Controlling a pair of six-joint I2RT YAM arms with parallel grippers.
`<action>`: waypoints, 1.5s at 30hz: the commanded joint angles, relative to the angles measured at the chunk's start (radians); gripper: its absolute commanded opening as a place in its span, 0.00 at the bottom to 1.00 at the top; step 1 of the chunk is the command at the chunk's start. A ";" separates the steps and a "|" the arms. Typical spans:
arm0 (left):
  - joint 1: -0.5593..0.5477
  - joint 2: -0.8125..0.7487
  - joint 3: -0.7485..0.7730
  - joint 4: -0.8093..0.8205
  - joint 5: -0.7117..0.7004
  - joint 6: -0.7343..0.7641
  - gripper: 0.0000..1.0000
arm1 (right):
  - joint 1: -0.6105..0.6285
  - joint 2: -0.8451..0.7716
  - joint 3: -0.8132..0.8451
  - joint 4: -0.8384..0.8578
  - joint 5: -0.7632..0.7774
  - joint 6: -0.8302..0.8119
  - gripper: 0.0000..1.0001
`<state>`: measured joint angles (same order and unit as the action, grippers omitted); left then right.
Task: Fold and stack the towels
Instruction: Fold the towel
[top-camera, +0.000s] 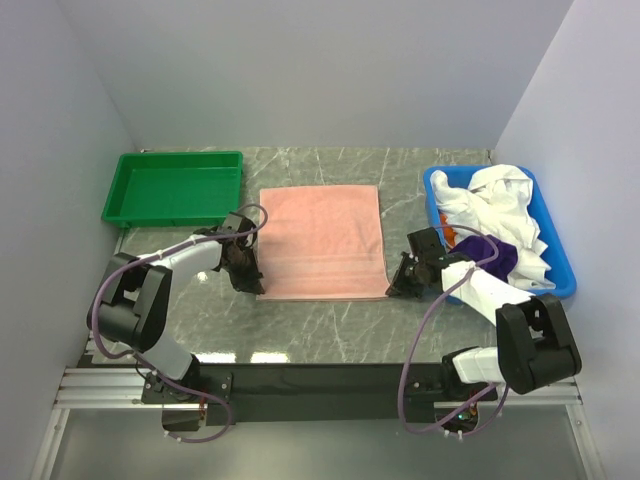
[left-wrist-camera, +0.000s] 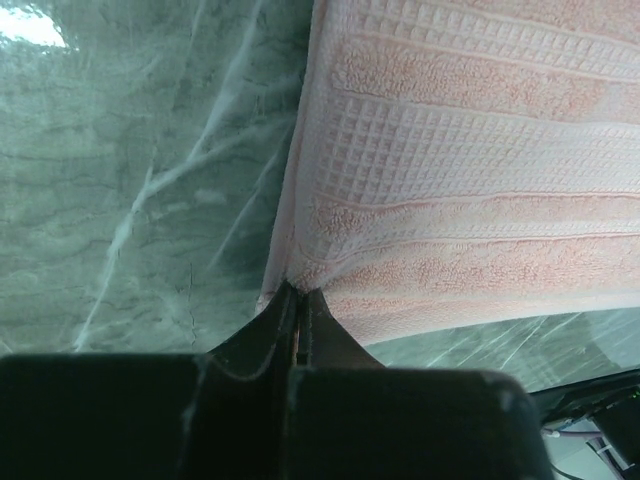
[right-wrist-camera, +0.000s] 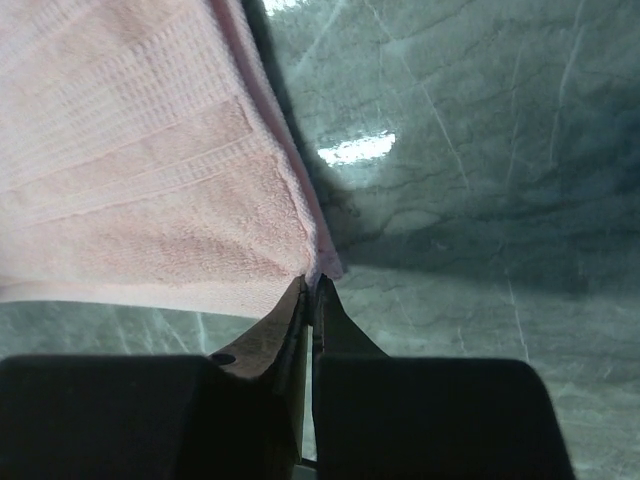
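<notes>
Currently salmon-pink towel (top-camera: 322, 242) lies flat on the counter (top-camera: 330, 330). Left tool (left-wrist-camera: 298, 300) and right tool (right-wrist-camera: 312, 288) each clenched on a near corner (likely to pull the towel flat before letting go). Other towels (top-camera: 500, 205) sit in blue bin (top-camera: 562, 275).

A grey-green marbled table (top-camera: 330, 330) carried three things. A green tray (top-camera: 160, 218) sat at the far left. A salmon-pink towel (top-camera: 322, 240) lay spread flat in the middle. A blue bin (top-camera: 562, 272) stood at the right edge. None touched another.
</notes>
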<state>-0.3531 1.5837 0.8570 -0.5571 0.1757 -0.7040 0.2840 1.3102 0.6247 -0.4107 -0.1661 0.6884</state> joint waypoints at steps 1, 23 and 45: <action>0.011 0.013 -0.029 -0.015 -0.142 0.012 0.01 | -0.019 0.020 -0.028 -0.007 0.097 -0.003 0.00; 0.011 -0.093 0.056 -0.142 -0.222 0.017 0.01 | 0.015 -0.105 0.009 -0.100 0.100 0.003 0.00; -0.007 -0.039 -0.050 -0.084 -0.223 -0.002 0.20 | 0.058 -0.025 -0.048 -0.071 0.096 -0.023 0.26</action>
<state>-0.3683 1.5581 0.8364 -0.5716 0.1040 -0.7231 0.3359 1.3067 0.5697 -0.3859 -0.1661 0.7109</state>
